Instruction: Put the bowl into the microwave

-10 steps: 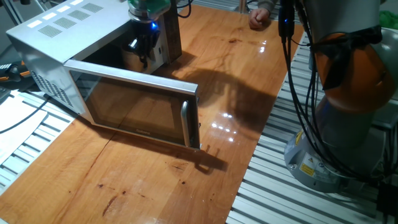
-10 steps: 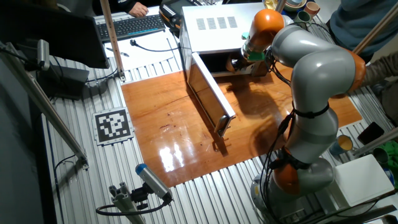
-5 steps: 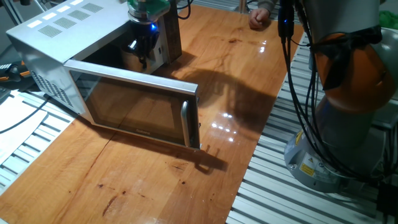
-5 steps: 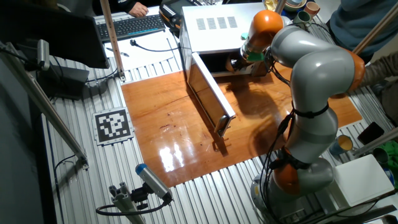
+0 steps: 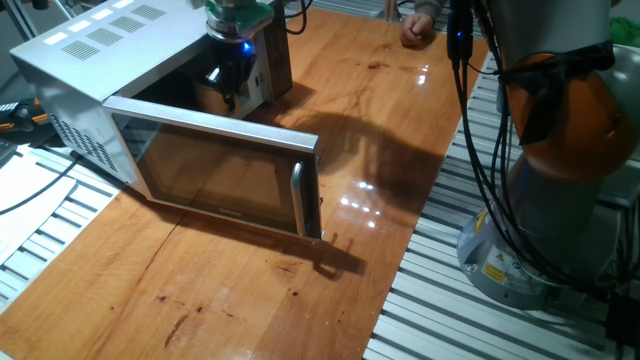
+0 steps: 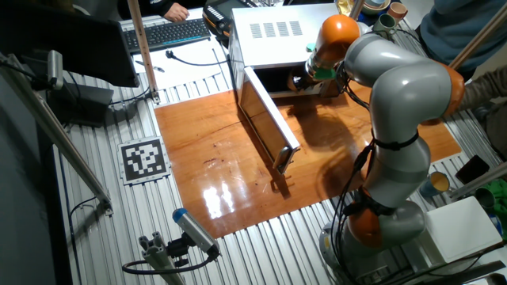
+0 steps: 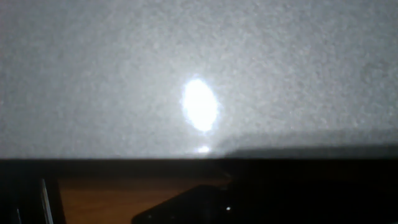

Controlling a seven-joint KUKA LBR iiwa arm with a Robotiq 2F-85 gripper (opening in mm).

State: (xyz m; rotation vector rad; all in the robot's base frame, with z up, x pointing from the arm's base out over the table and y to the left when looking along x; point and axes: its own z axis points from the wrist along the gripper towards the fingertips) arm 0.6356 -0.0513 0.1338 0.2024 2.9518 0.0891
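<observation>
The silver-white microwave point(image 5: 85, 50) stands at the table's far left with its dark glass door point(image 5: 215, 170) swung wide open. In the other fixed view the microwave point(image 6: 277, 32) shows its top vents. My gripper point(image 5: 226, 88) reaches down into the open cavity, fingers dark against the dim interior; the gripper point(image 6: 299, 81) sits just inside the opening. The frames do not show how far apart the fingers stand. The bowl is mostly hidden from every view. The hand view holds only a grainy grey wall with a glare spot point(image 7: 200, 104) and a dark band below.
The open door with its bar handle point(image 5: 297, 195) juts across the wooden table point(image 5: 390, 130). The arm's orange-grey base point(image 5: 560, 200) stands at the right edge. A person's hand point(image 5: 418, 30) rests at the far end. A keyboard point(image 6: 162, 33) and marker tag point(image 6: 143, 158) lie off the table.
</observation>
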